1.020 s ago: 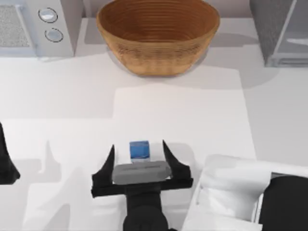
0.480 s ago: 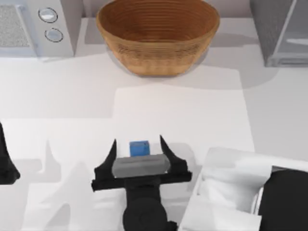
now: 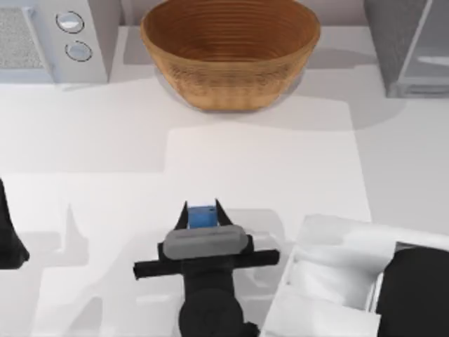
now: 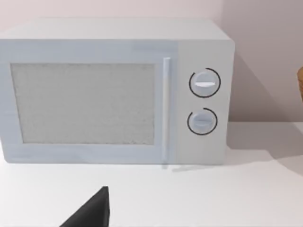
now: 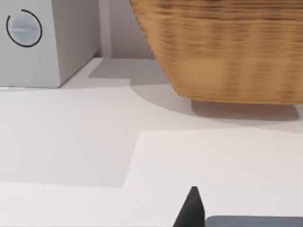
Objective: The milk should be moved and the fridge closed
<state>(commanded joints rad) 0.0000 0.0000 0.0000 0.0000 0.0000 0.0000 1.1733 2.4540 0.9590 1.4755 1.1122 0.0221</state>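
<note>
The milk is a small blue carton standing on the white table near the front middle in the top view. My right gripper is shut on it, with one black finger pressed against each side. One of those fingertips shows low in the right wrist view, with a grey edge beside it. The fridge, dark grey speckled with a pale glassy panel, stands at the back right corner. My left gripper stays parked at the table's left edge; a dark fingertip of it shows in the left wrist view.
A large wicker bowl stands at the back middle, far ahead of the milk. At the back left stands a white appliance with two round knobs. The white and black bulk of my right arm fills the front right.
My right gripper's fingers, spread wide either side of the carton a second ago, have come together onto the milk. The carton has stayed in place, and the left arm has not moved.
</note>
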